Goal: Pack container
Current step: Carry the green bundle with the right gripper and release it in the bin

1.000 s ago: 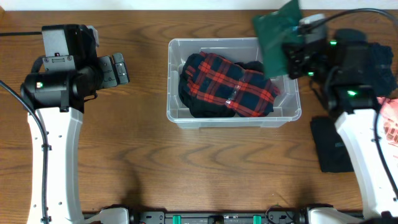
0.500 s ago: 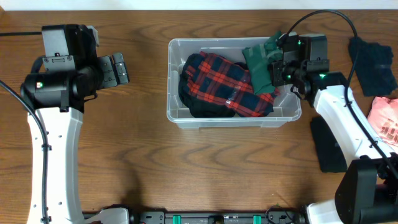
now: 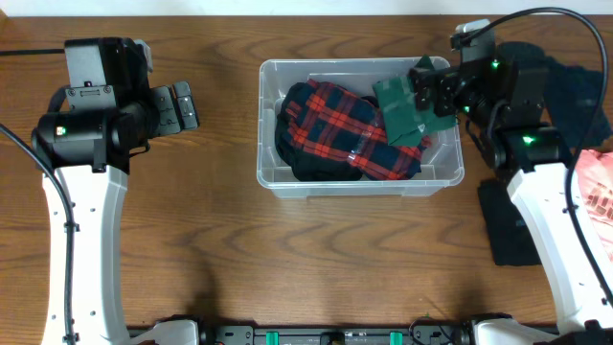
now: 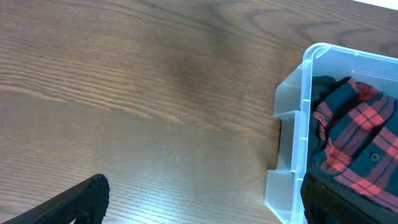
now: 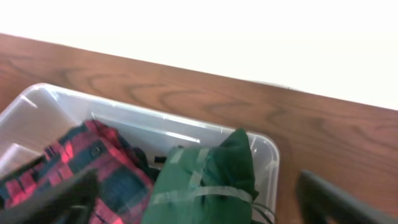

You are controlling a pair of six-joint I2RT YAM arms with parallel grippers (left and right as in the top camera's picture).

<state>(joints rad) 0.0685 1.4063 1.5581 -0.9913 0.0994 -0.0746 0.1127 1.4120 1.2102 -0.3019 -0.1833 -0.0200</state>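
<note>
The container (image 3: 359,188), a clear plastic bin, stands mid-table. A red and navy plaid garment (image 3: 345,129) lies over dark cloth inside it, and a folded green garment (image 3: 402,111) rests at its right end. My right gripper (image 3: 433,94) hovers over that end, open. In the right wrist view the green garment (image 5: 205,177) sits between the wide-spread fingers of the right gripper (image 5: 199,205), free of both, with the container's rim (image 5: 37,99) around it. My left gripper (image 3: 178,105) stays left of the bin, open and empty. The left wrist view shows this gripper (image 4: 205,205) over bare wood beside the container's wall (image 4: 305,112).
Loose clothes lie on the table's right side: a dark garment (image 3: 506,228) near the right arm's base, a navy one (image 3: 575,77) at the far right back, and a pink one (image 3: 596,187) at the right edge.
My right gripper carried the green garment over the container's right end, opened, and left it lying there; the arm has since drawn back a little to the right. The left arm has not moved.
</note>
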